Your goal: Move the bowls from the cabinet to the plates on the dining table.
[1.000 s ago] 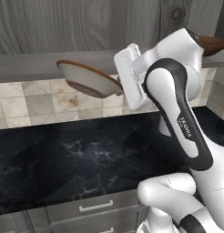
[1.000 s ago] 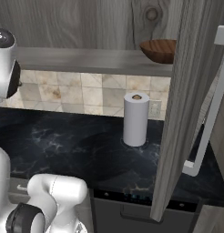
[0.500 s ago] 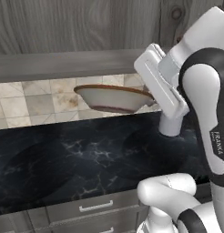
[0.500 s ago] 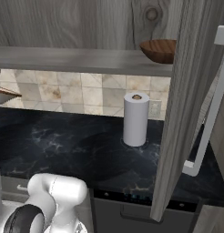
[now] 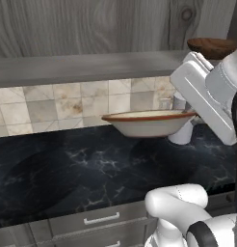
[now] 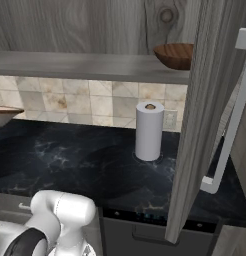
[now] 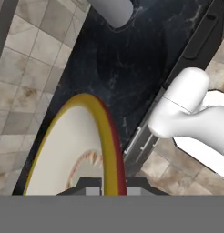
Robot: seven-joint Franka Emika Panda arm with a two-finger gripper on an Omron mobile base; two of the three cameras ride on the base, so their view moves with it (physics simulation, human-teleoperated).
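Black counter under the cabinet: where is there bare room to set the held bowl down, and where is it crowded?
The counter is bare left of the paper towel roll, from the tiled wall to the front edge above the drawers. It is crowded on the right, where the open cabinet door hangs beside the roll. The gripper holds the cream bowl above the bare stretch.

The black worktop (image 5: 67, 169) lies bare to the left of and below the cream bowl (image 5: 149, 123), which the pincer (image 7: 107, 187) carries clamped by its rim above that surface. Overhead the grey shelf (image 5: 82, 67) hangs low, closing off upward room. To the right a paper towel roll (image 6: 148, 131) stands upright on the worktop near the tiled wall (image 5: 53, 106). Further right the open cabinet door (image 6: 205, 115) juts forward with its pale bar handle (image 6: 230, 120). The brown bowl (image 6: 174, 55) sits at the shelf's right end
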